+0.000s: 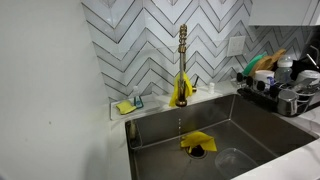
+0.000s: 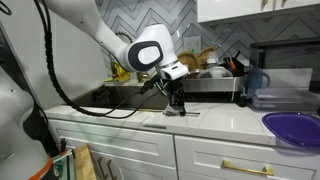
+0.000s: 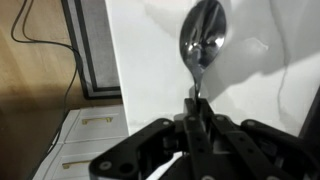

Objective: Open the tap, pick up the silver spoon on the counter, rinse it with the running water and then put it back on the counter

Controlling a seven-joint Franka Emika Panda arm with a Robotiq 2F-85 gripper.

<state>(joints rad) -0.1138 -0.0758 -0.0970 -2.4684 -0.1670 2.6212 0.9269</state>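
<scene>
One silver metal spoon (image 3: 203, 40) is being pinched by its thin handle in the black gripper (image 3: 197, 102). In the wrist view the gripper's fingers are pressing together on the stem. The spoon's oval bowl is pointing away from the gripper, above the flat white counter (image 3: 150, 60) and its own shadow. Whether the bowl is touching the counter I cannot tell.

In an exterior view the white robot arm (image 2: 95, 30) is reaching down and the gripper (image 2: 176, 104) is sitting low over the counter (image 2: 215, 120), just beside the front corner of the large stainless-steel sink basin (image 1: 255, 130). The spoon is showing as a thin silver line there.

Behind the basin, at the middle of its rear rim, the tall slim gold tap (image 1: 183, 55) is standing upright. A thin clear stream of water (image 1: 179, 124) seems to be falling from it into the basin, though it is barely showing. A yellow cloth (image 1: 182, 93) is hanging around the tap's base, and a second crumpled yellow cloth (image 1: 197, 142) is lying inside the basin on its floor.

At one end of the basin a black dish rack (image 1: 280, 90) is holding crockery. At the opposite rear corner a small holder with a yellow sponge (image 1: 127, 106) is sitting. A grey-and-white chevron tiled wall (image 1: 140, 40) is rising behind the basin. Well apart from the basin, beyond the gripper, a purple plastic lid (image 2: 295, 128) is resting on the counter. White cabinet drawers (image 3: 85, 130) are showing below it.
</scene>
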